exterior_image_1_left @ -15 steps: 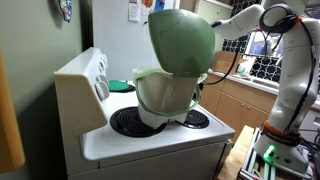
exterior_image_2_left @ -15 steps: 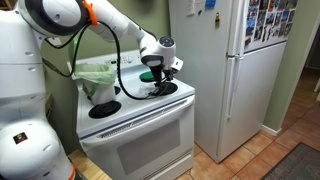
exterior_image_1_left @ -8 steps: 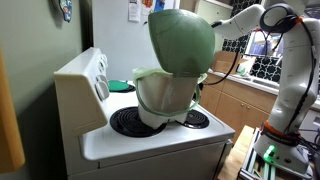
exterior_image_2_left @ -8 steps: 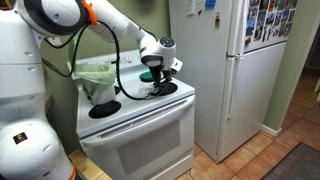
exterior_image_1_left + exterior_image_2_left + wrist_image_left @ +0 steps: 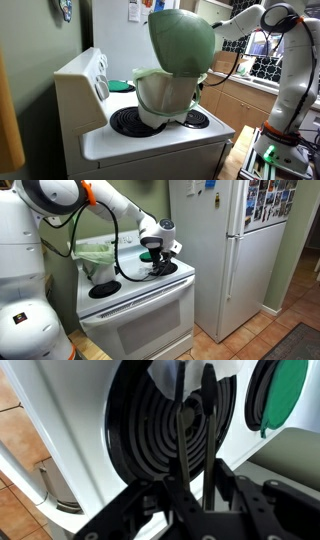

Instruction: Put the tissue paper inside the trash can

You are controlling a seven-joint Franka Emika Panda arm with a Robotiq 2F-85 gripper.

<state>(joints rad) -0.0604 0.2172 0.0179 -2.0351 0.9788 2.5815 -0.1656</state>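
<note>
In the wrist view my gripper (image 5: 194, 372) reaches over a black coil burner (image 5: 145, 445), its two thin fingers part open and empty, with the white tissue paper (image 5: 165, 380) beyond the tips. In an exterior view the gripper (image 5: 162, 258) hangs low over the stove's right front burner. The trash can (image 5: 165, 95), cream-white with a pale green rim, stands on the stove with its domed green lid (image 5: 182, 40) raised. It also shows behind the arm as the trash can (image 5: 98, 255), to the left of the gripper and apart from it.
The white stove (image 5: 140, 298) carries everything. A flat bright green object (image 5: 285, 395) lies on the burner beside the gripper. A white fridge (image 5: 225, 250) stands right of the stove. The stove's raised back panel (image 5: 85, 75) runs along one side.
</note>
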